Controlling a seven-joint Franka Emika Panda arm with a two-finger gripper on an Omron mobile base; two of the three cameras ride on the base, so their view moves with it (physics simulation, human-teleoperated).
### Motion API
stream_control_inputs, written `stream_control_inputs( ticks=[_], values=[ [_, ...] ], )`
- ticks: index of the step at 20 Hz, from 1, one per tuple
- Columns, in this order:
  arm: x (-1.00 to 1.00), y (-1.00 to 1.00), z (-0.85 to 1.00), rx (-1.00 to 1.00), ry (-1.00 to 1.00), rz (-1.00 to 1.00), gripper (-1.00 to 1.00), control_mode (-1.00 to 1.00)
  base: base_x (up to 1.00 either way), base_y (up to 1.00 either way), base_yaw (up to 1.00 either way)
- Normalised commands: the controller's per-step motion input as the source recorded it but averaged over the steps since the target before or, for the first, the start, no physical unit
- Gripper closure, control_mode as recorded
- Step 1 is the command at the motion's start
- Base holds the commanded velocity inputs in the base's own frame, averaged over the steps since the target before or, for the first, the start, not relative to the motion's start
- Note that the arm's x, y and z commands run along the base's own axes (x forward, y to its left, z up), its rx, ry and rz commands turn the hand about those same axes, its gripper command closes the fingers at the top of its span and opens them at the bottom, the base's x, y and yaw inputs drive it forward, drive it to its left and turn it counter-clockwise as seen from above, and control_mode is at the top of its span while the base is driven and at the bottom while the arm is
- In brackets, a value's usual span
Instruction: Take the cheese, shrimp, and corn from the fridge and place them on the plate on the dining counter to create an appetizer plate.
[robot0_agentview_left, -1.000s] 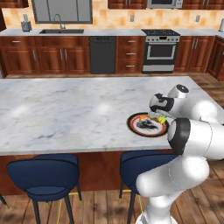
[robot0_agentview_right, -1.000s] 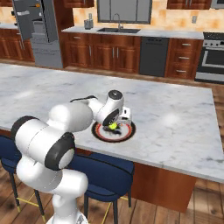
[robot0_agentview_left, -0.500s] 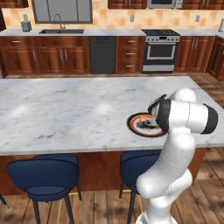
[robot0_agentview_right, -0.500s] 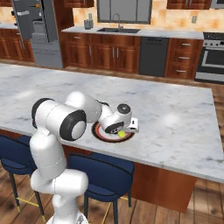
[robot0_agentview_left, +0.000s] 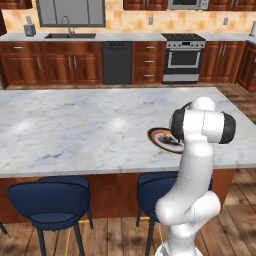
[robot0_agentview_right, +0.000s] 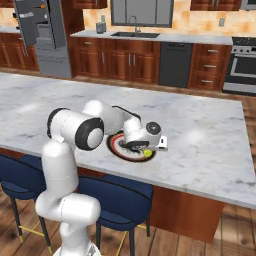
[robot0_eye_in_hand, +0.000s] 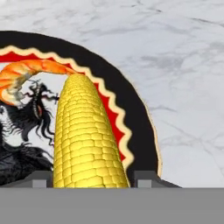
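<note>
White-grey marble covers the dining counter (robot0_agentview_right: 210, 135), a broad island with blue stools (robot0_agentview_left: 50, 197) tucked along its near side. Close to the near edge sits the plate (robot0_agentview_right: 120, 149), round, with a black-and-red rim and a dark painted motif on a white centre. The white robot arm bends low over it, its gripper (robot0_agentview_right: 145, 148) down at the plate's right side.

Seen from the hand camera, the corn (robot0_eye_in_hand: 85, 142), a yellow cob, lies on the plate (robot0_eye_in_hand: 135, 118) between the two dark finger tips (robot0_eye_in_hand: 146, 178), pointing away toward the far rim. The shrimp (robot0_eye_in_hand: 26, 74), a curved orange-pink crescent, rests on the plate just beyond and to the left of the cob's tip, touching or nearly touching it. The cheese cannot be made out in these views. At the far left of the room, the fridge (robot0_agentview_right: 42, 35) stands with its door open.

The step in hand appears to be setting the corn down on the plate. The jaws stand partly apart, one on each side of the cob; whether the pads press on it or have just let go cannot be told from the pictures.

The next move likely calls for opening a little wider and lifting straight away from the plate, so the round cob is not nudged into a roll toward the shrimp or the rim.
</note>
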Motion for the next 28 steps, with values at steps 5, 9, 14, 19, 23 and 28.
stream_control_inputs(
  ticks=[5,9,14,19,23,28],
  values=[
    [-0.06,0.71,0.8,-0.08,0.01,-0.01,-1.0,-1.0,0.0,0.0,0.0],
    [-0.09,0.76,1.0,-0.13,0.1,-0.03,-1.0,-1.0,0.0,0.0,0.0],
    [-0.3,0.86,1.0,-0.08,0.14,0.0,-1.0,-1.0,0.0,0.0,0.0],
    [-0.21,0.65,1.0,0.0,0.2,0.03,-1.0,-1.0,0.0,0.0,0.0],
    [-0.19,0.46,1.0,0.01,0.26,0.03,-1.0,-1.0,0.0,0.0,0.0],
    [-0.64,0.11,1.0,0.09,0.36,0.0,-1.0,-1.0,0.0,0.0,0.0]
  ],
)
